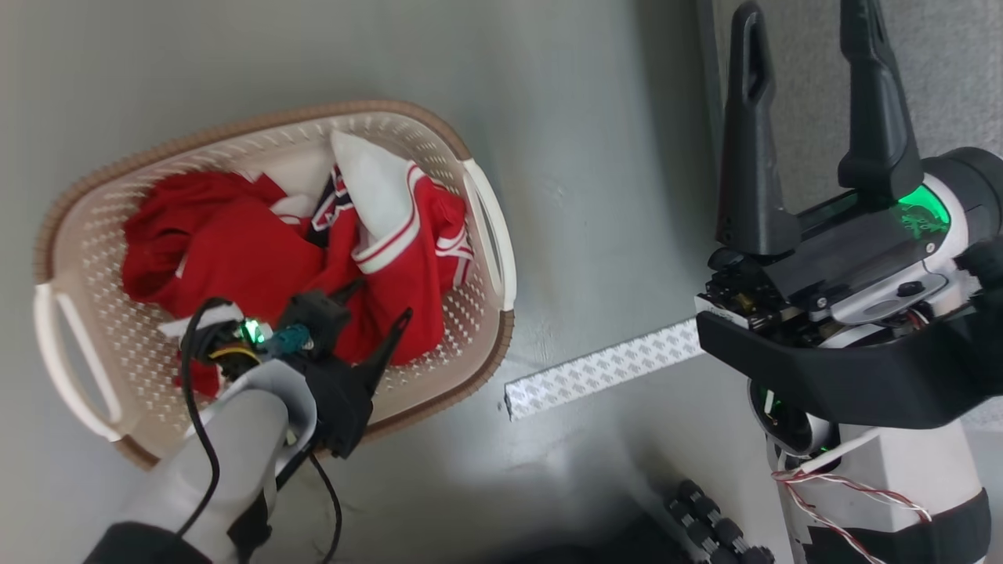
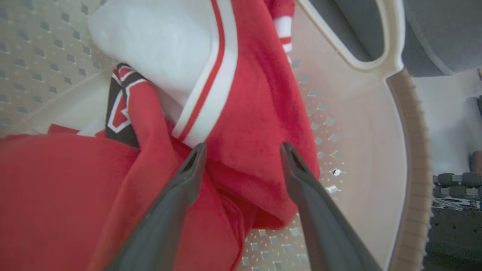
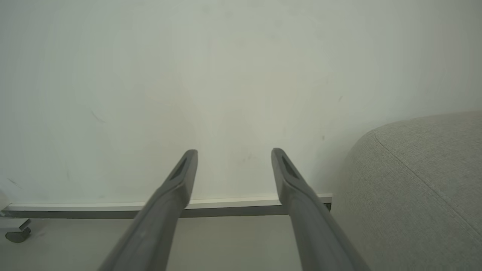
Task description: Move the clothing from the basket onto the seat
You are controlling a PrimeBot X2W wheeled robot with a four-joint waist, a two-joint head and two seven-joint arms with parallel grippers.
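Observation:
The cream basket with a brown rim sits on the grey floor at the left, and the red clothing with white stripes lies bunched inside it. My left gripper hangs open inside the basket, just over the near right part of the pile. In the left wrist view its fingers straddle a red fold of the clothing, with the basket wall to the right. My right gripper is open and empty, raised in front of the grey-green seat. The seat fills the right wrist view's lower right.
A white patterned tape strip lies on the floor between basket and robot. Dark ribbed rollers of the base show at the bottom. A pale wall with a skirting board stands ahead of the right gripper.

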